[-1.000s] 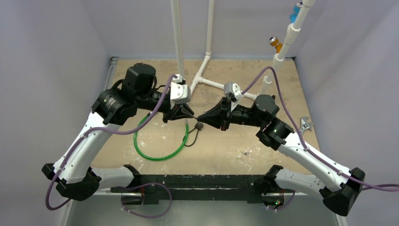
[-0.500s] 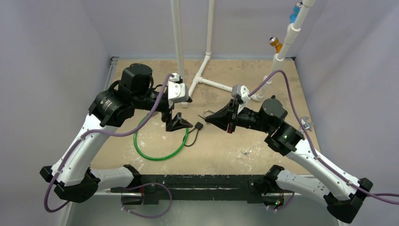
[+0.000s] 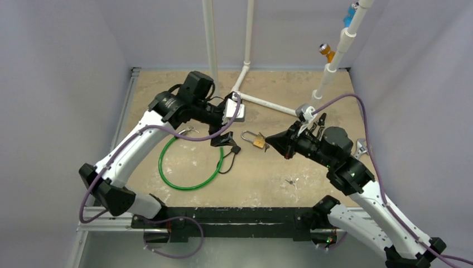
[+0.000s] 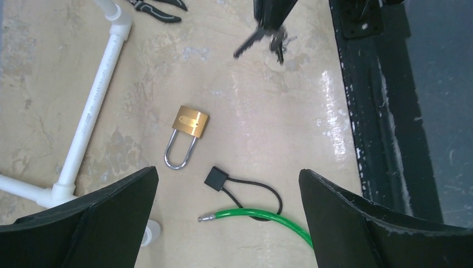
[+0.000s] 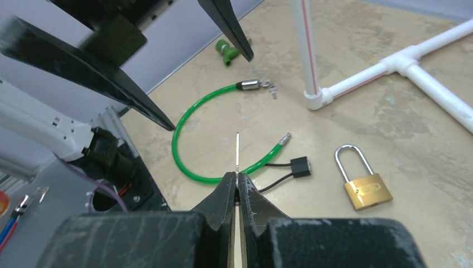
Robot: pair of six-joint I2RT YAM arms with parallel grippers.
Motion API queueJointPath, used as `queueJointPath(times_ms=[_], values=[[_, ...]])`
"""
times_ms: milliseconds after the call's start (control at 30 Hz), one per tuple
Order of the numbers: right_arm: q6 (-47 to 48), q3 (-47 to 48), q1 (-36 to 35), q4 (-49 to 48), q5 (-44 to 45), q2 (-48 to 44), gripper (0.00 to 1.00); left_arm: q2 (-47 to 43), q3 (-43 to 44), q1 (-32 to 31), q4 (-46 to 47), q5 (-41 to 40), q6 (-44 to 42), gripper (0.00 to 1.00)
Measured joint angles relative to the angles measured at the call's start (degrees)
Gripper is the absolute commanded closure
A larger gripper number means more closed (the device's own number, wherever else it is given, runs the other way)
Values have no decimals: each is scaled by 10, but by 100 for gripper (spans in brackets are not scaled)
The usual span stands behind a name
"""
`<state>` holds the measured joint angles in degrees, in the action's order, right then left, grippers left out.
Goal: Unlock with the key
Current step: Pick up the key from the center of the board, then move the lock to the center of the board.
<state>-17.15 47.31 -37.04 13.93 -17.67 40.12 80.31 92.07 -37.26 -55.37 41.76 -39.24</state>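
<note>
Key (image 5: pixel 238 149) in right gripper (image 5: pixel 237 180), padlock (image 4: pixel 189 123) on table (image 4: pixel 279 128) (left gripper (image 4: pixel 227 174) wide)

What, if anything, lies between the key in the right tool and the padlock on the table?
Nothing visible. The padlock lies on bare table just ahead of the key; the black tag and green cable lie beyond it.

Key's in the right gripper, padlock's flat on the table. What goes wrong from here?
1. The padlock lies loose, and the left gripper is open above it, holding nothing. Pushing the key in would probably slide the padlock away.
2. The right gripper pinches the key only at its tips, so the key may twist on contact.
3. The black cable end lies close to the padlock, and a regrasp may snag it.
</note>
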Motion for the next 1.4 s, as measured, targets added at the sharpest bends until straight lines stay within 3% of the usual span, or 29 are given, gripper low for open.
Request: queueJointPath(times_ms=[267, 600, 800, 1133, 1233, 1300, 1400], values=[[-41, 0, 8, 45, 90, -77, 100, 183, 50, -1, -17, -8, -98, 0], [-63, 32, 8, 84, 160, -150, 100, 490, 309, -22, -138, -61, -202, 0], [-63, 59, 8, 98, 186, -160, 100, 529, 312, -47, -137, -90, -229, 0], [-65, 79, 8, 110, 193, -171, 100, 551, 302, -80, -50, -160, -215, 0], [-65, 88, 8, 113, 193, -171, 100, 563, 302, -84, -45, -171, -214, 0], [-65, 92, 8, 114, 193, -174, 100, 571, 302, -87, -47, -178, -215, 7], [-67, 94, 8, 114, 193, -177, 100, 590, 312, -94, -62, -189, -219, 5]])
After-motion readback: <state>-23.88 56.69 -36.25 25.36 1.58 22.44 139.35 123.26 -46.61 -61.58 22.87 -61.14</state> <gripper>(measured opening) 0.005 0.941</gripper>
